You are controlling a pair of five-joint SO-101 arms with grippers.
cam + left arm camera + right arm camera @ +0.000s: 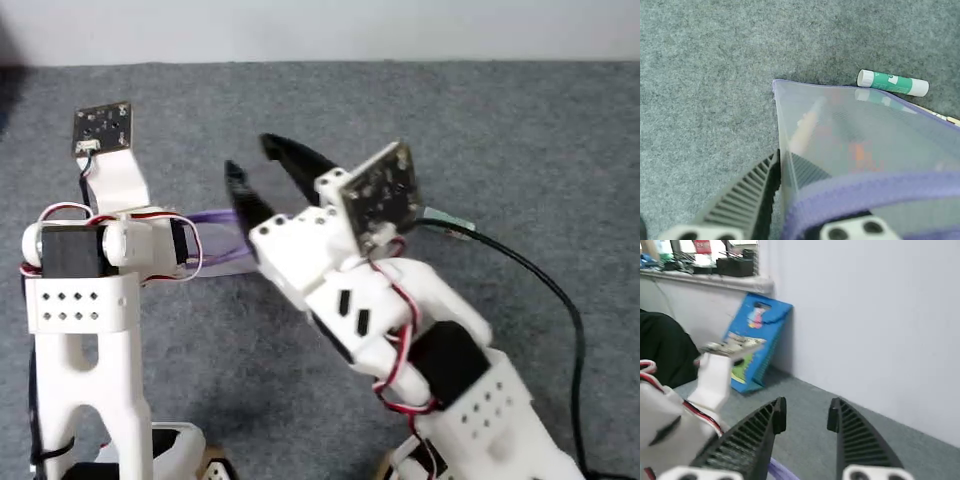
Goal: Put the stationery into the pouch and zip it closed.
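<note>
In the left wrist view the pouch [850,140] runs out past the frame edge. Its cloudy wall blurs what is inside: a pale stick shape [805,125] and orange patches [860,152], too vague to name. One finger of the left hand [784,165], clamped on the pouch, shows as a dark shadow through that wall. A thin pale object [946,118] near the glue stick [892,83] is cut by the edge. In the high view the left arm [80,300] and right arm [400,320] cover most of the pouch at centre left of the frame.
</note>
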